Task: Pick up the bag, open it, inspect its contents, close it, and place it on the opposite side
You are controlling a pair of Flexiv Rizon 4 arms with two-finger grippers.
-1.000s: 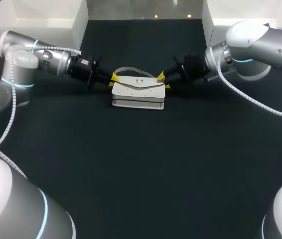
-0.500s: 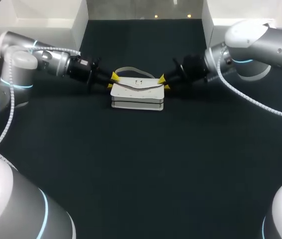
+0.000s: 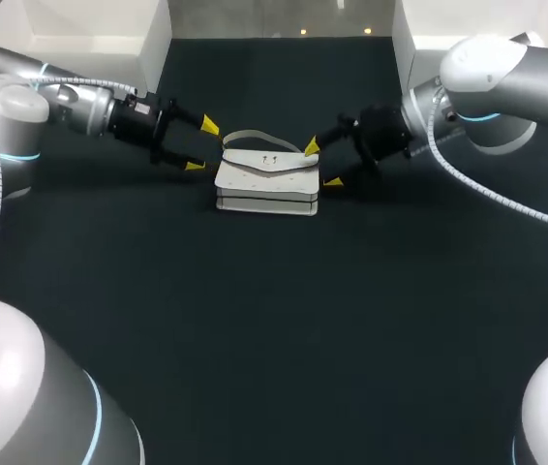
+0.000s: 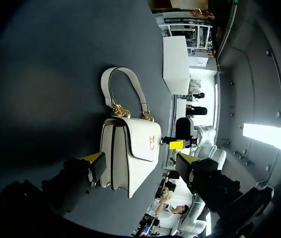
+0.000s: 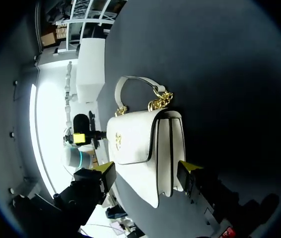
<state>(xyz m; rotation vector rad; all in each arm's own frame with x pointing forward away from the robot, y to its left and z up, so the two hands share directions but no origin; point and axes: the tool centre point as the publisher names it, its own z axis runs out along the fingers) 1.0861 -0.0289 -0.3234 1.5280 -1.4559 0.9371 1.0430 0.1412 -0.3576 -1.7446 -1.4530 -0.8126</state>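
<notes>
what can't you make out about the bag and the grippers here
- Contents of the white handbag: the flap is closed, so the inside is hidden in every view.
- Clasp on the flap: too small in the head view, and its shape is unclear in the right wrist view.
- Whether the right gripper touches the handbag: in the head view one yellow tip overlaps the bag's corner, so contact cannot be told.

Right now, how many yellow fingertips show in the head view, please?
4: two on the left fingers, beside the bag's left end; two on the right fingers, at its right end.
</notes>
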